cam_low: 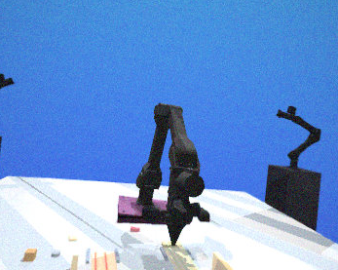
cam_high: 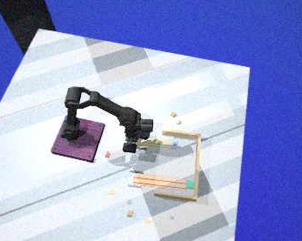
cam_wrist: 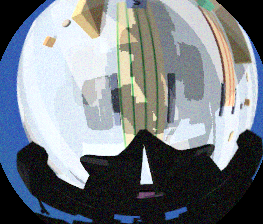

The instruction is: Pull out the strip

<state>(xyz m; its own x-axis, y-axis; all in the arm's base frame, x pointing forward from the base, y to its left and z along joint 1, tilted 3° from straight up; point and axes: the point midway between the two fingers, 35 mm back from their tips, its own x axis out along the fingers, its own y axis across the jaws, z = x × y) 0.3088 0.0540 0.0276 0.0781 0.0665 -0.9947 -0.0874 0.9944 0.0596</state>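
A blue cube (cam_high: 174, 145) (cam_wrist: 137, 3) with a dark mark like an S rests on the far end of the pale yellow strip with green lines (cam_low: 181, 257) (cam_wrist: 140, 75). A green cube (cam_high: 190, 184) (cam_wrist: 206, 4) sits at the far end of the strip with red lines (cam_high: 159, 181) (cam_low: 104, 261) (cam_wrist: 227, 57); no label can be made out on it. My gripper (cam_low: 173, 244) (cam_wrist: 142, 132) is shut, fingertips together, pointing down at the near end of the green-lined strip. Nothing shows between the fingers. Whether the tips touch the strip cannot be told.
A wooden frame (cam_high: 197, 162) (cam_low: 222, 262) stands around the far ends of the strips. Short dark rails (cam_wrist: 171, 97) flank the green-lined strip. Small loose pieces lie about, among them a red one (cam_high: 107, 154) (cam_low: 134, 229) and an orange block (cam_high: 130, 213) (cam_low: 30, 254).
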